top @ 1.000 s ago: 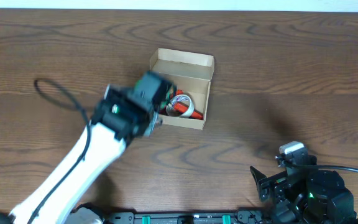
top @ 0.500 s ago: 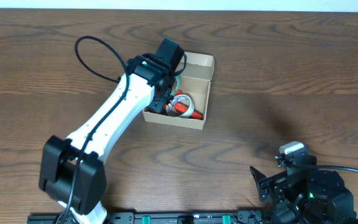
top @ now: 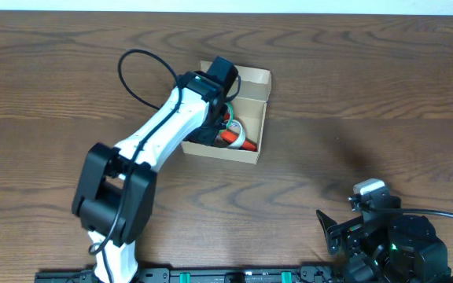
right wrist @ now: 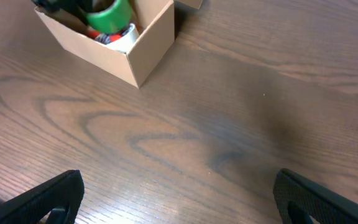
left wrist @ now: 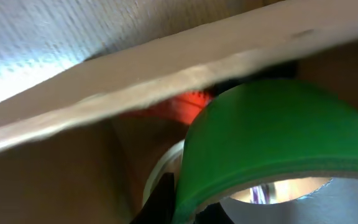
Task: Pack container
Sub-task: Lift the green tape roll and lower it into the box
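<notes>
The container (top: pixel 236 155) is an open tan cardboard box at the table's middle; it also shows in the right wrist view (right wrist: pixel 148 43). A white tape roll (top: pixel 235 136) and a red object lie inside it. My left gripper (top: pixel 215 118) reaches down into the box. In the left wrist view it (left wrist: pixel 188 208) is shut on the wall of a green tape roll (left wrist: pixel 272 137), close under the box's cardboard edge (left wrist: pixel 166 81). The green roll shows in the right wrist view (right wrist: pixel 110 15) above the white roll (right wrist: pixel 114 36). My right gripper (right wrist: pixel 179 199) is open and empty, high over the table.
My right arm (top: pixel 392 240) sits at the table's front right corner, far from the box. The left arm (top: pixel 160 137) and its black cable (top: pixel 132 63) stretch from the front edge up to the box. Bare wood surrounds the box.
My left arm has swung from the box's left side to over the box and has reached down into it with the green roll. The right arm has not moved.
</notes>
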